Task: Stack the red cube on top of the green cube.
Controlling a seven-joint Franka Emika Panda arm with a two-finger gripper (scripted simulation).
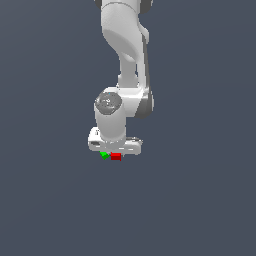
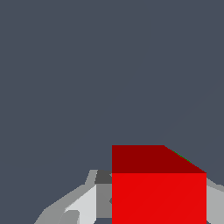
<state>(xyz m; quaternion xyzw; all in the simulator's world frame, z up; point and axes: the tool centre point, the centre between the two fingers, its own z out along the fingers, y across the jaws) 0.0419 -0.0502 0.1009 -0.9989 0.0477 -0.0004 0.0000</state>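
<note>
In the exterior view the red cube (image 1: 116, 156) sits just under the white hand, touching or nearly touching the green cube (image 1: 104, 155) on the exterior view's left. Both appear at about the same height. My gripper (image 1: 116, 154) is low over them, and its fingers are hidden by the hand. In the wrist view the red cube (image 2: 158, 192) looms large between the two grey fingers (image 2: 103, 197), which press against its sides. My gripper (image 2: 158, 205) is shut on it. Of the green cube only a hairline of green (image 2: 184, 158) shows along the red cube's edge.
The white arm (image 1: 127, 45) rises straight up from the hand towards the top of the exterior view. Around the cubes lies a plain dark grey floor (image 1: 200, 200) with nothing else on it.
</note>
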